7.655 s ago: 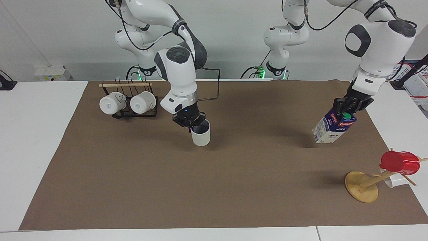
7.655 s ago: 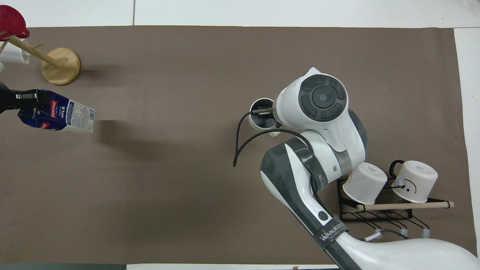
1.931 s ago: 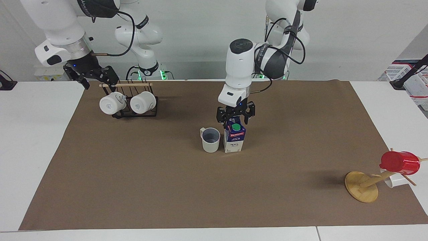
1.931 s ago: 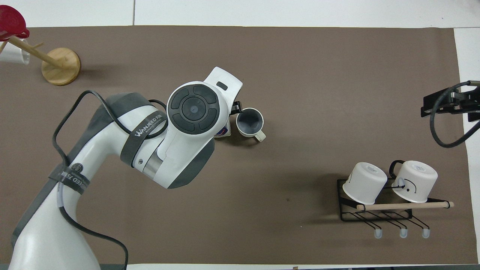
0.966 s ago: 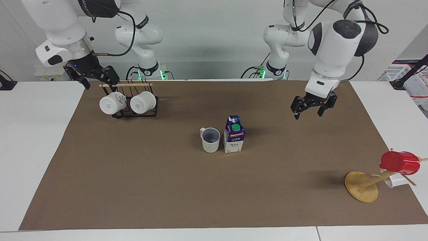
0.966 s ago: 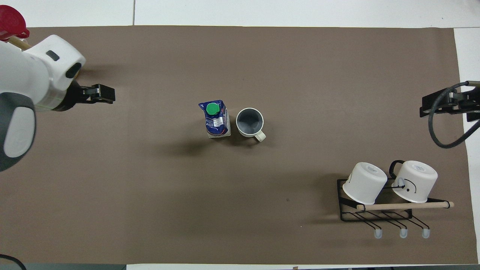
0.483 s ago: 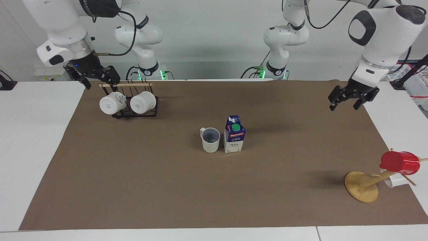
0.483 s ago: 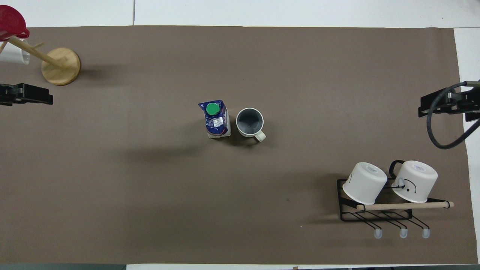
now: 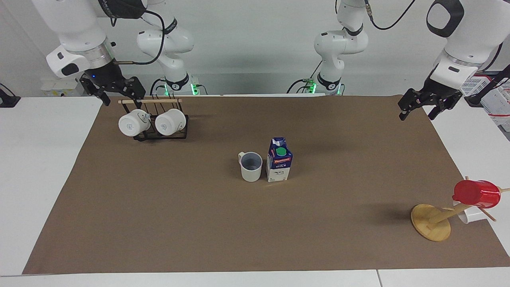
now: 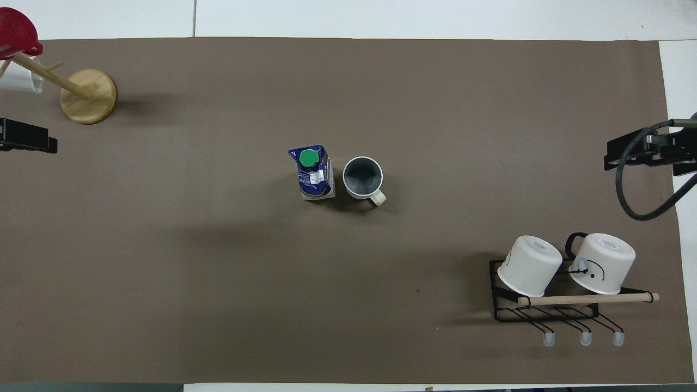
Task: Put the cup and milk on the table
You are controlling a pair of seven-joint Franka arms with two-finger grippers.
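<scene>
A: Biggest first. The table (image 9: pixel 247 223) with its brown mat carries everything. Rack (image 9: pixel 159 133) with two white mugs sits at the right arm's end, near the robots. Wooden mug tree (image 9: pixel 432 221) with the red cup (image 9: pixel 476 194) stands at the left arm's end.

B: Arms?

A: Right gripper (image 9: pixel 112 88) hangs over the mat edge by the rack, fingers spread, nothing in them. Left gripper (image 9: pixel 423 105) is up over the mat edge at its own end, also spread and empty. Both well apart from the task items.

B: Items?

A: Milk (image 9: pixel 279 159) upright mid-mat, cup (image 9: pixel 251 166) upright just beside it, toward the right arm's end. Whether they touch, can't tell. Looks done to me.

B: Risks?

A: Low. Carton is tall and narrow; any sweep through the middle could tip it into the cup. The right gripper sits close to the rack, so a careless drop could knock the mugs.
</scene>
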